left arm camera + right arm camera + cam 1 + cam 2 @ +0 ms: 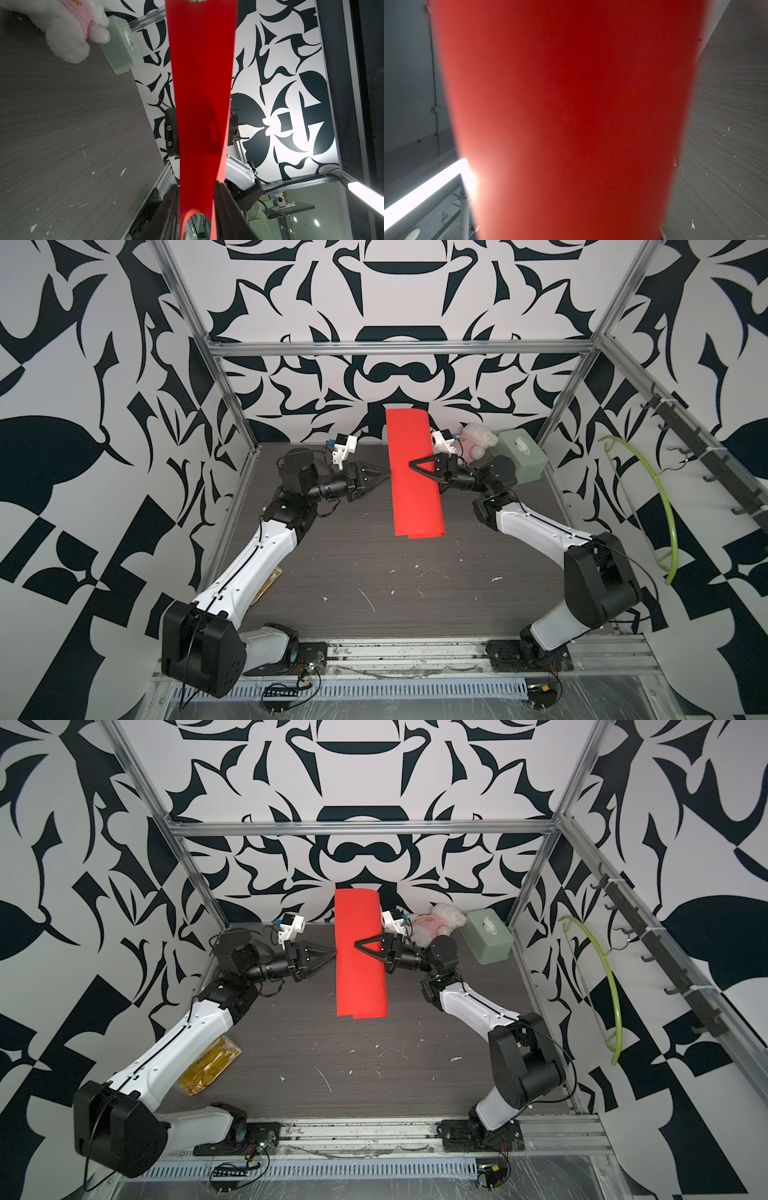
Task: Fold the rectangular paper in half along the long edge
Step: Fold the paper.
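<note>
Paper (413,472) doubled, near edges offset, raised over open table (374,572)

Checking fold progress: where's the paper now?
In both top views the paper is held up over the table's middle, left pincer part open at its edge, right pincer reaching across it.

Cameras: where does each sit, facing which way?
Top views: high at the front, looking down toward the back wall; both show the left arm, right arm and the rectangular paper.
Left wrist: on the left arm, looking along its fingers at the paper.
Right wrist: on the right arm; paper fills it, no fingers.
</note>
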You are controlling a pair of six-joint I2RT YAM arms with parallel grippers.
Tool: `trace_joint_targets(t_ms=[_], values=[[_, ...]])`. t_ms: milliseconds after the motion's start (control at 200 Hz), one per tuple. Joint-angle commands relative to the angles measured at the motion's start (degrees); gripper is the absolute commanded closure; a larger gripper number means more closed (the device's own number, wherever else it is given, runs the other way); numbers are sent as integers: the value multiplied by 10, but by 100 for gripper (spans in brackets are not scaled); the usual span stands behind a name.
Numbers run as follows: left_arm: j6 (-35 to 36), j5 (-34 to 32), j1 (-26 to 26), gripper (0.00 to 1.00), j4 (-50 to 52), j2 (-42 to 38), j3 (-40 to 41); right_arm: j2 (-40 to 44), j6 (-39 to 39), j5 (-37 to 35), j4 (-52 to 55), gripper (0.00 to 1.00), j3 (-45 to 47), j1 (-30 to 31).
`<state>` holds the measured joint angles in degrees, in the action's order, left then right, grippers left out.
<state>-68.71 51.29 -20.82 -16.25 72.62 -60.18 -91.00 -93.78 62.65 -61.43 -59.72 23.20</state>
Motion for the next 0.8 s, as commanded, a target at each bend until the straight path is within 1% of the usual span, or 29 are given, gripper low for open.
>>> trace_joint_targets(t_ms=[0,315,520,655,795], values=[[10,12,-2,67,-6,18,-20,24,28,8,-6,52,-4,-3],[11,12,-5,67,-9,27,-21,27,39,8,6,52,4,-3],[11,13,-5,68,-6,19,-25,36,78,6,55,52,18,-4],[27,15,-5,67,18,8,-33,38,79,5,53,52,20,-10],[31,20,-5,65,19,9,-31,41,78,6,54,52,14,-13]])
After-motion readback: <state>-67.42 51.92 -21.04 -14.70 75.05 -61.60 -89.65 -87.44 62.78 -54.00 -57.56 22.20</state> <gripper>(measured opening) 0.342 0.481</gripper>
